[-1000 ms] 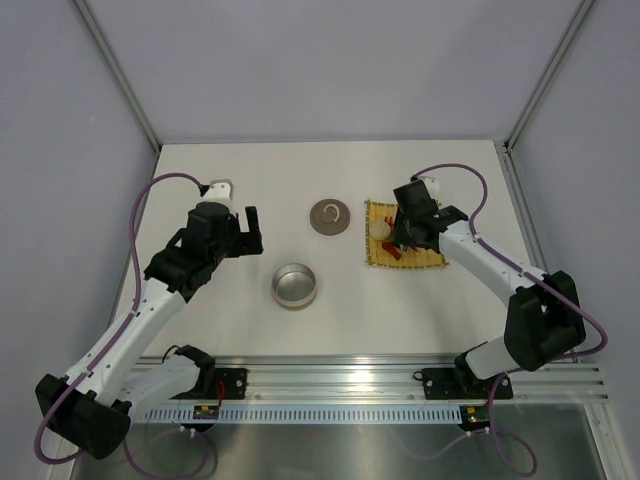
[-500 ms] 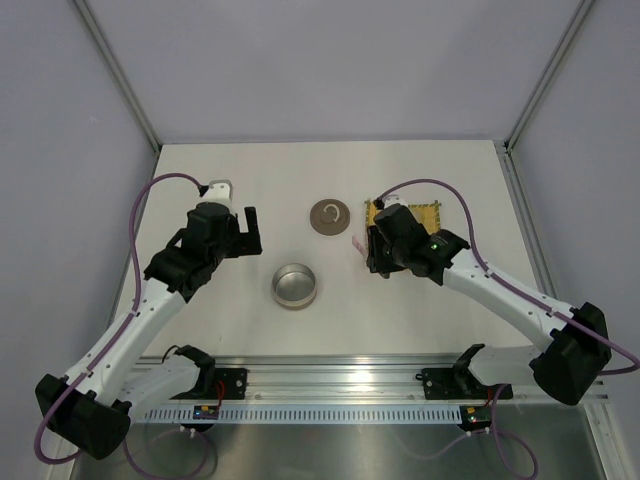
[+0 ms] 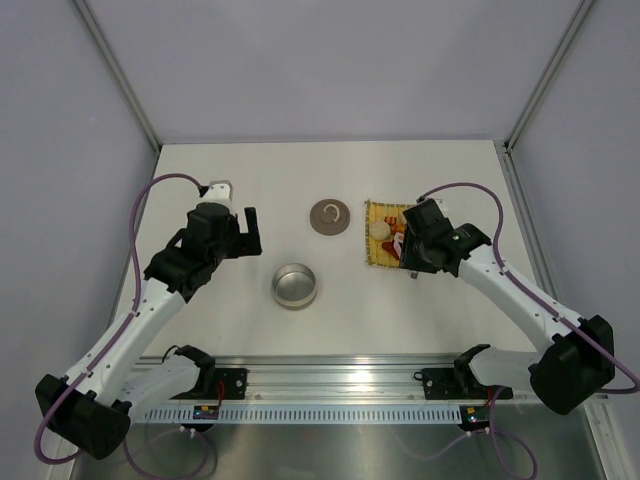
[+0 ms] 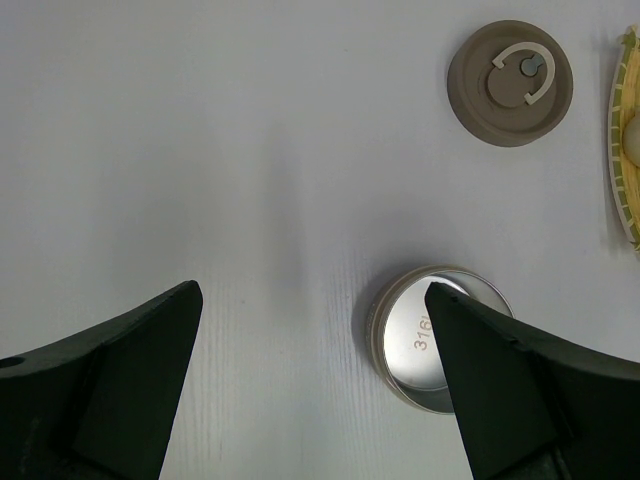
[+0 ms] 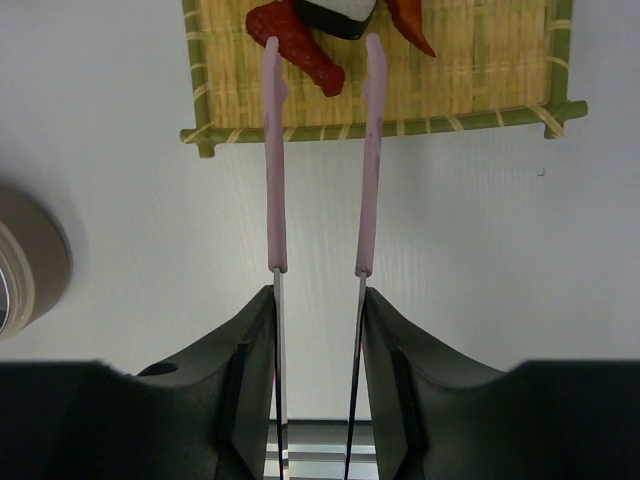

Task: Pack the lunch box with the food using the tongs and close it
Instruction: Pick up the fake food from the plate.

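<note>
**A:** Silver tin (image 4: 435,340) nearest us: round, shallow, polished floor showing, sitting on the matte white surface (image 4: 250,150).

**B:** And the left fingers (image 4: 110,390), blunt black wedges, hang spread wide near it, holding nothing.

**A:** Across the way, the right fingers (image 5: 240,350) pinch the tongs (image 5: 275,150), thin steel blades running into matte pink arms, part-squeezed.

**B:** Tips are over the woven yellow mat (image 5: 470,80), one at a glossy red sausage bit (image 5: 305,50), with the white-and-black sushi piece (image 5: 340,15) between them.

**A:** Farthest back lies the grey-brown disc lid (image 4: 510,82), ring handle flat on top.
</note>
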`<state>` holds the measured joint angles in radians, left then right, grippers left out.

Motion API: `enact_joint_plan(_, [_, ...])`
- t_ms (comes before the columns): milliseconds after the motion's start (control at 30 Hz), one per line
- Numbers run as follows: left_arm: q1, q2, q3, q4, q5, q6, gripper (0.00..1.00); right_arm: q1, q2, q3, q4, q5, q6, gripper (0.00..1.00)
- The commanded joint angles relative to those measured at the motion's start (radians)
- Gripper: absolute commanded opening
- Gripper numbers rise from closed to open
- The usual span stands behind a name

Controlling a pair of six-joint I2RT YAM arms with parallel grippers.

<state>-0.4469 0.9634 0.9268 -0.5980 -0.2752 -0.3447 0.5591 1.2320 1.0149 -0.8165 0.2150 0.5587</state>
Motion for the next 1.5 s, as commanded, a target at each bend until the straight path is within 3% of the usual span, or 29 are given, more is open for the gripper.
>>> enact_joint_plan(0, [-0.004, -0.018, 0.029, 0.030, 0.002, 0.000, 0.99, -0.057, -0.025, 0.002, 0.002, -0.069, -0.009, 0.44])
enact_joint_plan(500, [-0.004, -0.012, 0.015, 0.038, 0.005, 0.001, 0.99, -0.100, 0.101, 0.065, 0.053, -0.134, 0.000, 0.45])
enact_joint_plan(833, [-0.004, 0.000, 0.014, 0.047, 0.004, 0.001, 0.99, -0.102, 0.113, 0.082, 0.051, -0.039, 0.023, 0.48])
enact_joint_plan(1467, [-0.006, 0.023, 0.023, 0.055, 0.002, 0.006, 0.99, -0.120, 0.175, 0.074, 0.096, -0.032, 0.017, 0.48])
